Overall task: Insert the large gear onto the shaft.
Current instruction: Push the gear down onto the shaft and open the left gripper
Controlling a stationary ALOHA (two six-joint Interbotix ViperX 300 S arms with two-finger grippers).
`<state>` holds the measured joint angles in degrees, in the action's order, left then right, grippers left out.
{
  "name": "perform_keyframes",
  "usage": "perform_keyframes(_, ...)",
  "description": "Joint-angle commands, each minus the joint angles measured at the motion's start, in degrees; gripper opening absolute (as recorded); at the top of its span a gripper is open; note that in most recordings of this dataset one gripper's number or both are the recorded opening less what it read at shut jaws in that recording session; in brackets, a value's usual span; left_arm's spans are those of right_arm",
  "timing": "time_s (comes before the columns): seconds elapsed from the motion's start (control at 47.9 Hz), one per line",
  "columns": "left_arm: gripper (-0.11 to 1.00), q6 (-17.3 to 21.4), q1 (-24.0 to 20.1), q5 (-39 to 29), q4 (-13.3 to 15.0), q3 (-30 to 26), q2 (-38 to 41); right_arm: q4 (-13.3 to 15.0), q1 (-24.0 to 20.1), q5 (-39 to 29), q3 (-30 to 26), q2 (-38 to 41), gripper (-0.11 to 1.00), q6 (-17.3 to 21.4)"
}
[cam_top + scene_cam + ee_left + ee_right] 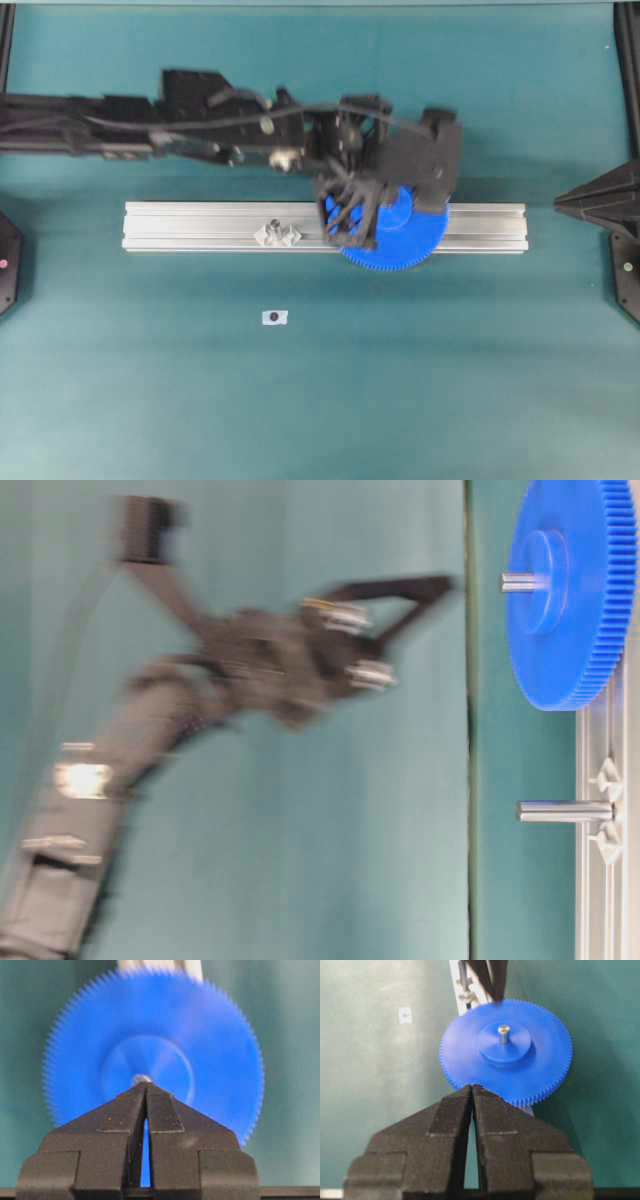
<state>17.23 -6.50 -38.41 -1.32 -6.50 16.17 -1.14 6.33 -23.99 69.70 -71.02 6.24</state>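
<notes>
The large gear [507, 1052] lies flat on the aluminium rail [200, 228], right of centre in the overhead view, and a metal pin, seemingly the shaft [503, 1032], pokes up through its raised hub, so the insertion looks done or nearly so. A second pin [562, 811] stands bare on clear tabs farther left along the rail, and which of the two is taller cannot be told.

The left gripper [145, 1091] hangs over the gear with its jaws pressed together on nothing, their tips just at the hub in its own camera. The right gripper [472, 1091] is likewise closed and empty, well apart at the right edge.

The gear looks like stiff, light moulded plastic, smooth and probably a little slippery on its faces. Its fine teeth are the delicate part, so a pinch across the rim risks slipping or marking them. The raised hub seems the better hold, or simply a push down on the flat face beside it to seat the disc squarely.

A small tag [274, 317] lies on the table [480, 380] below the rail.
</notes>
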Motion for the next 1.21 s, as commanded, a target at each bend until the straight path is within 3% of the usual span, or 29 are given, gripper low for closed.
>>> perform_keyframes(0.0,0.01,0.7,-0.2,-3.1,0.0,-4.9,-4.9,0.0,0.2,0.5,-0.7,0.4,0.12,0.4)
perform_keyframes(0.188,0.01,4.3,0.0,-6.9,0.0,-7.0,-5.7,0.0,0.2,0.6,-0.6,0.4,0.12,0.4)
perform_keyframes(0.396,0.01,4.4,-0.1,-6.5,0.0,-4.2,-3.9,0.0,0.2,0.9,-0.6,0.4,0.12,0.4)
perform_keyframes(0.584,0.01,3.8,-0.4,3.4,0.0,4.7,-1.2,0.0,0.2,1.1,-0.7,0.4,0.12,0.4)
perform_keyframes(0.688,0.01,2.4,0.0,8.4,0.1,6.7,-1.4,0.0,0.2,1.1,-0.9,0.4,0.12,0.4)
perform_keyframes(0.876,0.01,0.9,-0.7,9.0,0.0,5.8,-3.0,0.0,0.2,1.1,-0.8,0.4,0.12,0.4)
perform_keyframes(1.189,0.01,2.1,-0.4,8.7,0.1,-2.7,-10.0,0.0,0.2,1.1,-0.8,0.4,0.12,0.4)
